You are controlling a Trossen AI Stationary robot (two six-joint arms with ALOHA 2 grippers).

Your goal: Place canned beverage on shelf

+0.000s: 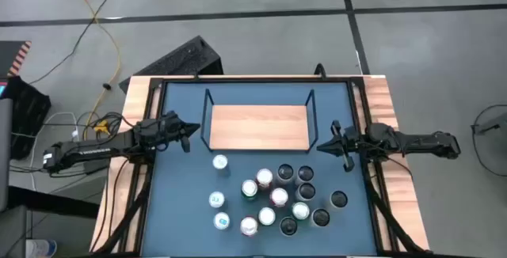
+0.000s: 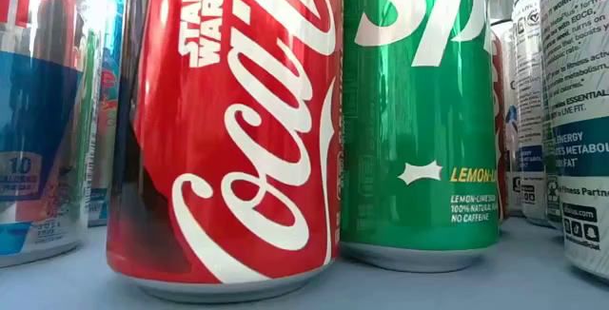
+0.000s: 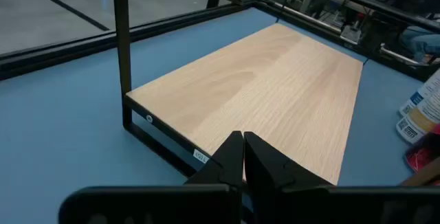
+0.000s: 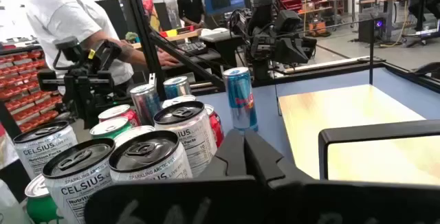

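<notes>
Light-wood shelf with black wire frame (image 1: 257, 127) sitting bare; upright cans (image 1: 273, 197) clustering near; left gripper (image 1: 187, 137), right gripper (image 1: 336, 141) flanking shelf, both closed, gripping nothing.

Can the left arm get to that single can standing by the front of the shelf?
Probably yes: the can stands apart from the cluster, with bare table between it and the shut left hand.

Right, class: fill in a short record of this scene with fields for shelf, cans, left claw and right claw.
shelf: light-wood shelf on the blue table, nothing on it
cans: cluster of upright cans in front of the shelf, none held
left claw: left claw shut, beside the shelf's left end
right claw: right claw shut, beside the shelf's right end
</notes>
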